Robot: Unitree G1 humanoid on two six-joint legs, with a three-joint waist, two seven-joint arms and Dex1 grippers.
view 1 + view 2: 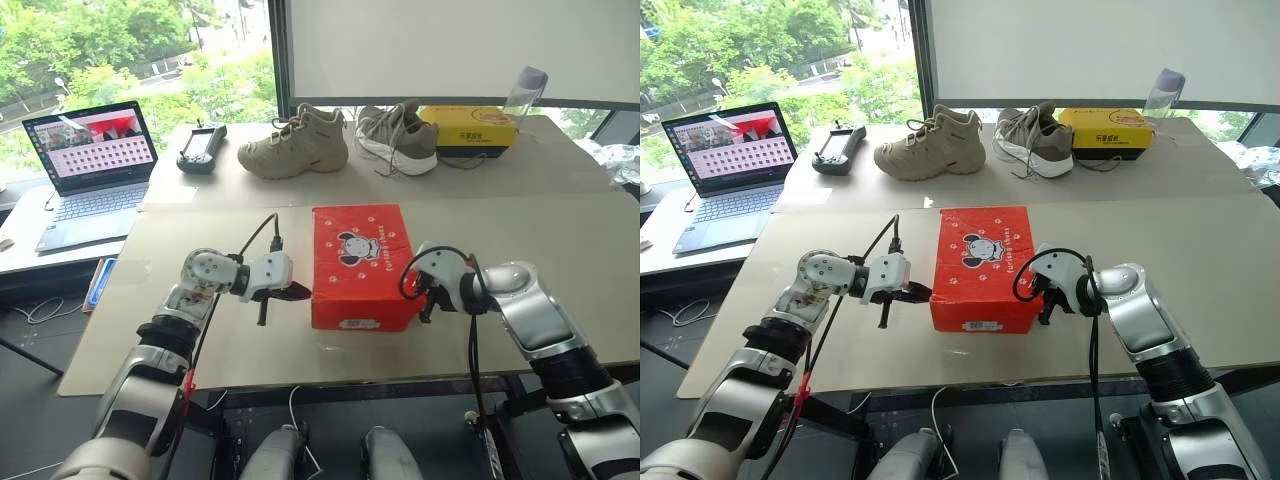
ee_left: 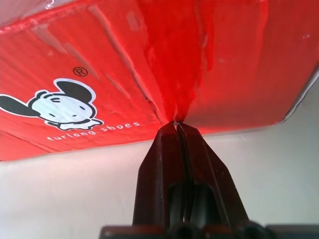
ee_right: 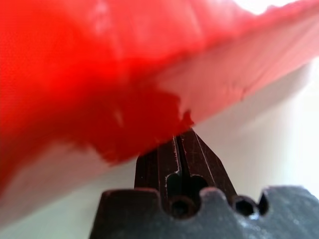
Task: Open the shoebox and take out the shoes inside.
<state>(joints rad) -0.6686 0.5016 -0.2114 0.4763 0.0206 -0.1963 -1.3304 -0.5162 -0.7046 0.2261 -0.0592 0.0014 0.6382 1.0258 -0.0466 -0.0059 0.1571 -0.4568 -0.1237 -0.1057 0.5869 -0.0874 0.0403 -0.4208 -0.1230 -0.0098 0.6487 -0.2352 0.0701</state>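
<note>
**Two grippers flank a closed red shoebox**

The shoebox [image 1: 360, 266] sits lid-down-shut at the centre of the pale table [image 1: 560, 250], its mouse picture facing up and a label on the end nearest the robot. At the box's 9 o'clock, the left gripper [image 1: 298, 291] points its black fingers at the left side wall, tips pressed together with nothing between them; the left wrist view shows those tips meeting right at the red cardboard by the printed mouse. At the box's 3 o'clock, the right gripper [image 1: 428, 303] sits against the right side wall, its fingers likewise pressed together and empty, their tips at the red wall's lower edge in the right wrist view.

Beyond the box, at 12 o'clock, a tan lace-up shoe [image 1: 295, 143] and a grey sneaker [image 1: 398, 138] stand side by side, with a flat yellow box [image 1: 468, 127] and a bottle [image 1: 524, 94] toward 1 o'clock. A handheld controller [image 1: 201, 148] and an open laptop [image 1: 92, 170] lie toward 10 o'clock.
</note>
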